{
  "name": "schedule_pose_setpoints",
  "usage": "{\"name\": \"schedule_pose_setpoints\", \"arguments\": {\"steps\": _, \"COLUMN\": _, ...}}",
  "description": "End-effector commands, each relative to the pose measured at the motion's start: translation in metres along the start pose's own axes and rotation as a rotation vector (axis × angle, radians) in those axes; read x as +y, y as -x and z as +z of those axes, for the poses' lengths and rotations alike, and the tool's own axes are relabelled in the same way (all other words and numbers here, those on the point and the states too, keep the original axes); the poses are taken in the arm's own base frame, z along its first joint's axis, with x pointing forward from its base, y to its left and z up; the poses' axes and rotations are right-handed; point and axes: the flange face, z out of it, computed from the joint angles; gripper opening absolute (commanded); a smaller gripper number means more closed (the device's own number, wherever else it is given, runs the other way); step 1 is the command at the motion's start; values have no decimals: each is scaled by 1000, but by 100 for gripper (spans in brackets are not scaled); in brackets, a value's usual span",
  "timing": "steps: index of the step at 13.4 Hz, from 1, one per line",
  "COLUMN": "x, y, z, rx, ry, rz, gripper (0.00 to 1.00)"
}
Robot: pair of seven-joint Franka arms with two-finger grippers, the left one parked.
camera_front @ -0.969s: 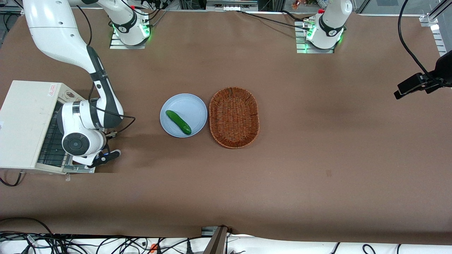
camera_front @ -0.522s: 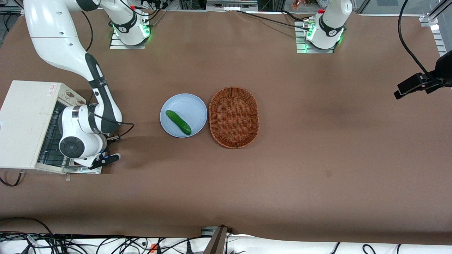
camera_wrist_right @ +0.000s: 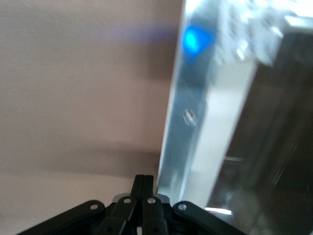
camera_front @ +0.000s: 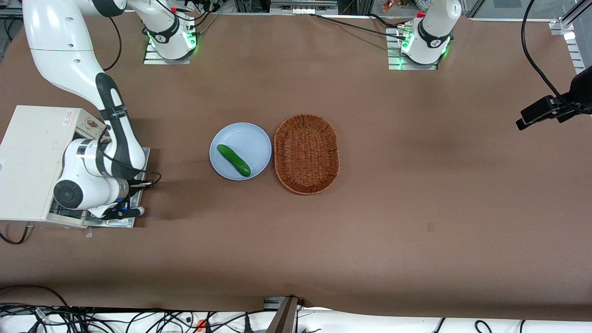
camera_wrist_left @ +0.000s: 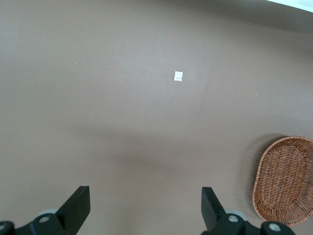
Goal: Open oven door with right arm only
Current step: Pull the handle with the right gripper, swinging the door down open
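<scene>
The cream-white oven (camera_front: 32, 157) stands at the working arm's end of the table. Its oven door (camera_front: 144, 159) hangs open, swung down low in front of the oven, mostly hidden under my right arm (camera_front: 60, 51). My gripper (camera_front: 132, 212) sits over the door's outer edge, near the middle of that edge. In the right wrist view the gripper (camera_wrist_right: 143, 183) is shut with nothing between its fingers. It sits right beside the door's silver frame (camera_wrist_right: 188, 122), with the dark glass (camera_wrist_right: 274, 147) past it. The bar handle is hidden.
A light blue plate (camera_front: 252, 141) with a green cucumber (camera_front: 233, 160) lies mid-table. A brown wicker basket (camera_front: 306, 153) lies beside it toward the parked arm's end and also shows in the left wrist view (camera_wrist_left: 288, 178). Brown cloth covers the table.
My wrist and gripper have moved toward the oven. The door's silver frame now reaches farther out in front of the oven than before.
</scene>
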Motion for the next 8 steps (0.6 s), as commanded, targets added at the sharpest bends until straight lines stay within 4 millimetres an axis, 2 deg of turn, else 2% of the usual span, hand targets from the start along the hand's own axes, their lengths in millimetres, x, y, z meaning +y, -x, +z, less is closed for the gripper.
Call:
{"name": "schedule_pose_setpoints", "arguments": {"steps": 1, "x": 3, "y": 6, "z": 0, "rx": -50, "ry": -84, "rz": 124, "gripper": 0}}
{"name": "schedule_pose_setpoints", "arguments": {"steps": 5, "x": -6, "y": 8, "z": -28, "rx": -85, "ry": -93, "rz": 139, "gripper": 0}}
{"name": "schedule_pose_setpoints", "arguments": {"steps": 8, "x": -10, "y": 15, "z": -62, "rx": -84, "ry": -94, "rz": 103, "gripper": 0}}
